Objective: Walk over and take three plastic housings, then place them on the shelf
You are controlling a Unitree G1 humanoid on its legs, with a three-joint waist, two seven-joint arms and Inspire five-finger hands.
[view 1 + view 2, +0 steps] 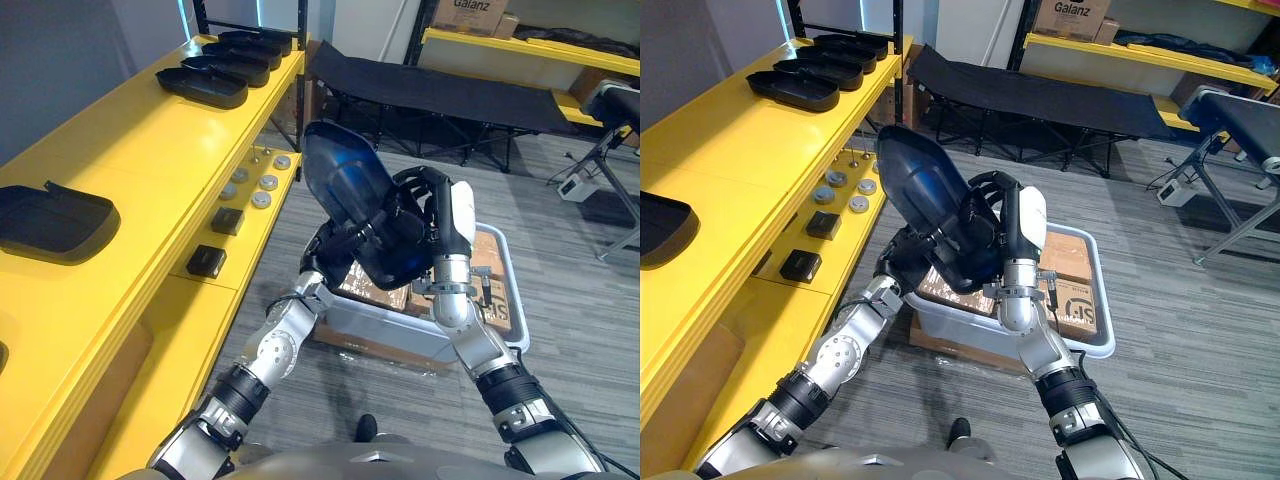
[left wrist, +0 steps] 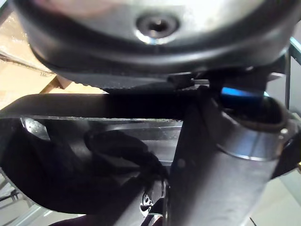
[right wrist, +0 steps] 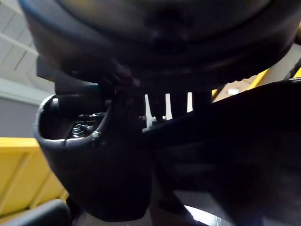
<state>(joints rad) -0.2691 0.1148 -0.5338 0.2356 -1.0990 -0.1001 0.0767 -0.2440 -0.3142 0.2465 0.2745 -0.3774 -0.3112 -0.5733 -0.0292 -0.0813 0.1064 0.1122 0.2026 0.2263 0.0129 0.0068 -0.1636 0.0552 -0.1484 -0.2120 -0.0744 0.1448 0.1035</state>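
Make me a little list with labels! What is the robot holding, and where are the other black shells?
Holding: black housing, tilted, held up in front of the robot
Right hand: fingers curled over the black housing's edge
Left hand: underneath the black housing
Shelf: yellow, on the robot's left
On the shelf: row of four housings at the far end, nearer housing alone
Bin: clear, on the floor below the hands, cardboard inside
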